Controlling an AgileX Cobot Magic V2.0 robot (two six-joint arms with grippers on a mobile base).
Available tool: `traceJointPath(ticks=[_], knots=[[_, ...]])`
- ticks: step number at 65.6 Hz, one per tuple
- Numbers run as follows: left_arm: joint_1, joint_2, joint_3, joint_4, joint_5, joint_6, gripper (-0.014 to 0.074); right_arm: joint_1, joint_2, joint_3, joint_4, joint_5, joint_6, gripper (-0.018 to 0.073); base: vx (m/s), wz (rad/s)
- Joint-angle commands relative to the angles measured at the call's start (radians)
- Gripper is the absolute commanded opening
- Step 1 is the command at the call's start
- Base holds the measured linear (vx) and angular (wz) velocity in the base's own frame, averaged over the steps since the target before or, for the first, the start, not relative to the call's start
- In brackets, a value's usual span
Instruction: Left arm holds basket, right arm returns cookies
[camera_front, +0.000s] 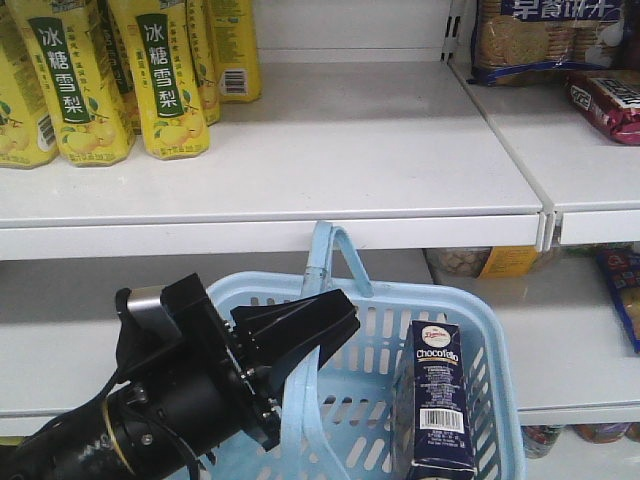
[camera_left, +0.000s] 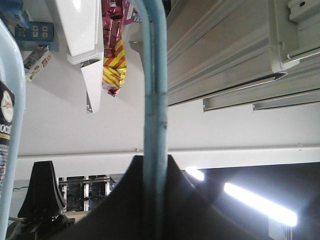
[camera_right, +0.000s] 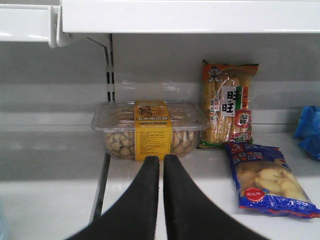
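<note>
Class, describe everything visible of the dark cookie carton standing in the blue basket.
The cookie carton is a tall navy box, cardboard-looking, with a round red-white logo near its top, white lettering, fine print and a white barcode label low down. It stands upright inside the basket, near its right wall, its base hidden.

White metal shelves (camera_front: 300, 190) fill the view, with yellow bottles (camera_front: 170, 80) on the upper one. A grey back panel (camera_right: 160, 65) stands behind a clear tub (camera_right: 150, 130) and snack bags (camera_right: 267, 180). Bright strip lights (camera_left: 260, 202) glow on the dark ceiling (camera_left: 290, 175).
</note>
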Motion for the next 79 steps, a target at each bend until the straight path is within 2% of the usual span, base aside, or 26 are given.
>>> traceJointPath(ticks=[1, 79], knots=[[0.004, -0.035, -0.032, -0.091, -0.129, 0.015, 0.0, 0.003, -0.01, 0.017, -0.006, -0.073, -0.008, -0.0006, -0.01, 0.11], [0.004, -0.035, -0.032, -0.091, -0.129, 0.015, 0.0, 0.003, -0.01, 0.017, -0.006, -0.073, -0.008, -0.0006, -0.01, 0.05]])
